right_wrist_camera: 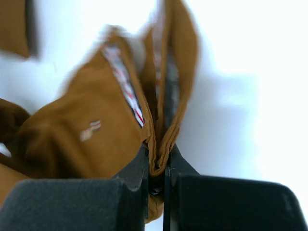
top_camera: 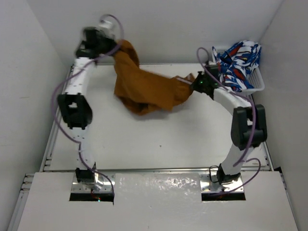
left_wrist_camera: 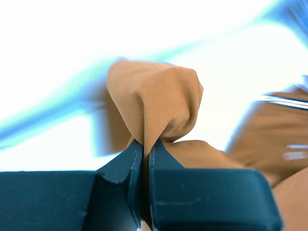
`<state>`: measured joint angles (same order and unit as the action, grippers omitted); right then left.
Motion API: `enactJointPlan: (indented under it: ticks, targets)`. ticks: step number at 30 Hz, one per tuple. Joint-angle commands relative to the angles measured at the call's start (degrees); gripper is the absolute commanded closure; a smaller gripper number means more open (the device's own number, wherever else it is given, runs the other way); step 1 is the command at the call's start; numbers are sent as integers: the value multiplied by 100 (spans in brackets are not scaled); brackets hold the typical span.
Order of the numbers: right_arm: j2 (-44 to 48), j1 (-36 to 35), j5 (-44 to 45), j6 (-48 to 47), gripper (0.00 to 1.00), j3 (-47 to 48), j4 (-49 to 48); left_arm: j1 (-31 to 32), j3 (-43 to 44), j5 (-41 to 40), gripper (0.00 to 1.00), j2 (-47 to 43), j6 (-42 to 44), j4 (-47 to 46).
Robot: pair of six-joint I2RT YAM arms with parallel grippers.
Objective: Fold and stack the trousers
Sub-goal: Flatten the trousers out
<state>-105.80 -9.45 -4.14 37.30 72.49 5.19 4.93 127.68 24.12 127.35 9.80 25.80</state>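
The trousers (top_camera: 144,89) hang between the two arms over the far half of the white desk (top_camera: 154,144); from above, the ochre cloth runs from a raised end at the far left, down through a crumpled mass whose lowest folds seem to rest on the desk near its middle, and out to a thin end at the right. The left claw (top_camera: 114,50) is at that far-left end, up near the back wall, but the top view shows it only as a blur, and its fingers cannot be made out there; the left wrist view settles it, showing the two dark fingers (left_wrist_camera: 120,168) drawn almost together, with a bunched knot of plain cloth pinched between them and bulging above the tips. The right claw (top_camera: 195,85) meets the cloth at the right end, just left of a white basket (top_camera: 259,85) in the far right corner that holds blue-white-red patterned clothes (top_camera: 238,60); from above its grip is too small to read. The right wrist view shows it pressed narrow on a folded edge of the waistband, with a striped inner edge (right_wrist_camera: 126,84) running up from the fingertips and a small pale mark (right_wrist_camera: 90,130) on the outer fabric, the latter not visible from above. The basket appears only in the top view; both wrist views show white, partly blurred background behind the cloth.
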Motion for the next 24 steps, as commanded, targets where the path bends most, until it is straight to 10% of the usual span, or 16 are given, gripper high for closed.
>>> enactJointPlan:
  ticks: [1,9,16,22,24]
  targets:
    - [981,242,405,-432,100,-261,-730,-1159,417,242,100,-1482,-304,-989]
    - [1957,251,626,-900,100,-1147,-1169,-2750,-1506,1734,100,-2451,-928,-1209]
    - [2484,242,580,-856,100,-2369,-1108,-2892,-4535,1933,67,-3452,2477,941]
    - [2713,251,1054,-996,29,-2592,-345,-2910,-4816,1899,75,-3436,3136,1968]
    - [2801,251,1615,-1066,24,-2389,120,-2919,-4516,2219,68,-3288,4016,3605]
